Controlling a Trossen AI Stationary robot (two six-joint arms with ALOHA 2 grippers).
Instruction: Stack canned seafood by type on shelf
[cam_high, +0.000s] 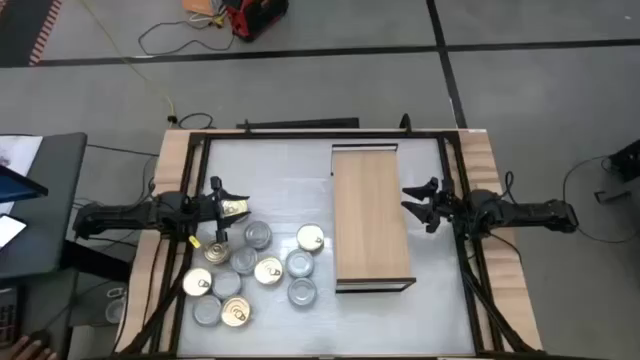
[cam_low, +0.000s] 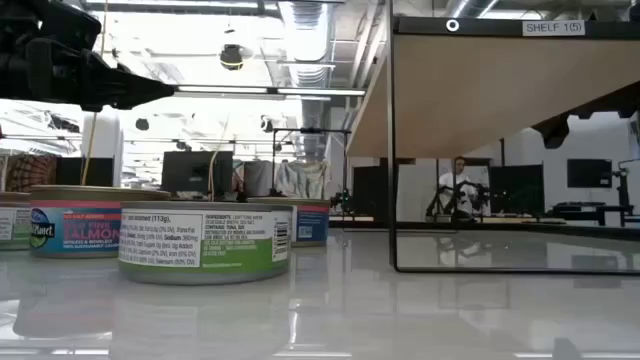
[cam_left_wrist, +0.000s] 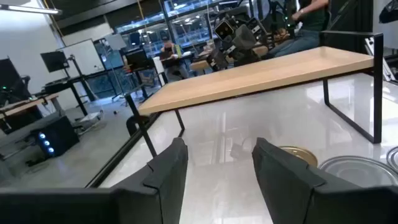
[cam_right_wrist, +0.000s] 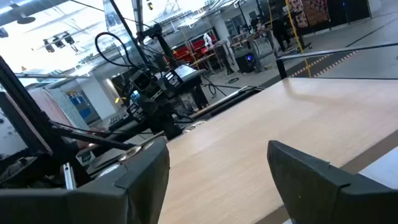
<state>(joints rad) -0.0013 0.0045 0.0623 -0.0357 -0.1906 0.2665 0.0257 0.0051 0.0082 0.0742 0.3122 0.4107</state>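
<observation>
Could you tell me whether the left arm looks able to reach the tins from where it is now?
Probably yes: the left gripper, open and empty, hangs beside the tins, with nothing between.

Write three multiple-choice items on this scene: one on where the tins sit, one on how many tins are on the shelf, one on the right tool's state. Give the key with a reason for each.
1. Where do the tins lie?
A. On the table, on the left arm's side of the shelf
B. On top of the shelf
C. On the floor

2. How many tins are on the shelf?
A. None
B. Three
C. Six

3. The right tool is:
A. Shut on a tin
B. Open and empty
C. Out of view

Key:
1 A, the high view shows them clustered near the left tool.
2 A, the board's top is bare wood.
3 B, its fingers stand apart beside the shelf with nothing between them.
</observation>
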